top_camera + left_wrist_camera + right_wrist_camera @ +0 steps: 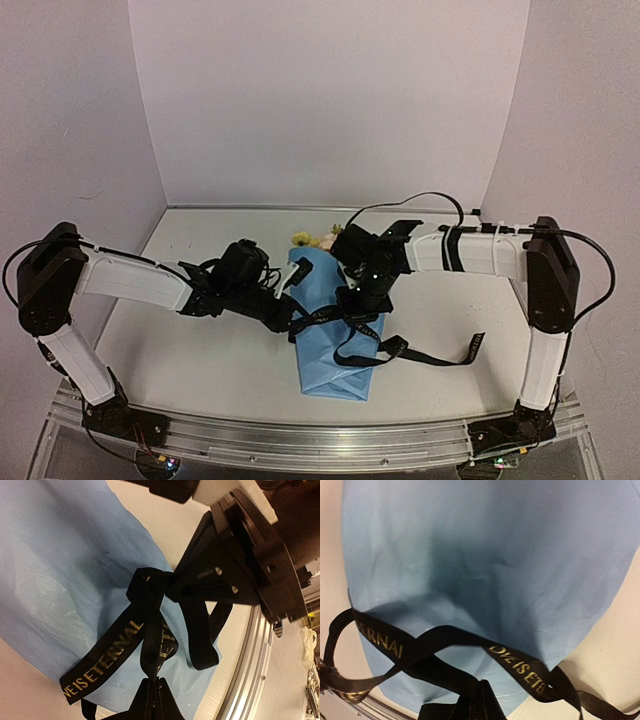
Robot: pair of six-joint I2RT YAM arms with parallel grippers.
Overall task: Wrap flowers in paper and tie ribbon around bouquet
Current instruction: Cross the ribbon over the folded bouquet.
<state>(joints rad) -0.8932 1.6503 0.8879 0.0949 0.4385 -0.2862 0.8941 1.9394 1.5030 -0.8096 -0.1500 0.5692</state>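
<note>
1. Tying is the step in hand: the bouquet (335, 380) lies wrapped below both grippers, with the flowers (313, 240) poking out beyond them.
2. The left gripper (152, 697) is pinched tight on the ribbon (107, 652). The right gripper (481, 702), just opposite, is clamped on it too.
3. The ribbon crosses slack between them.
4. Next, I'd judge, they should pull apart to cinch it.

Light-blue paper (330, 362), black ribbon (425, 357) with gold lettering, yellow and perhaps pinkish blooms (306, 239).
</note>
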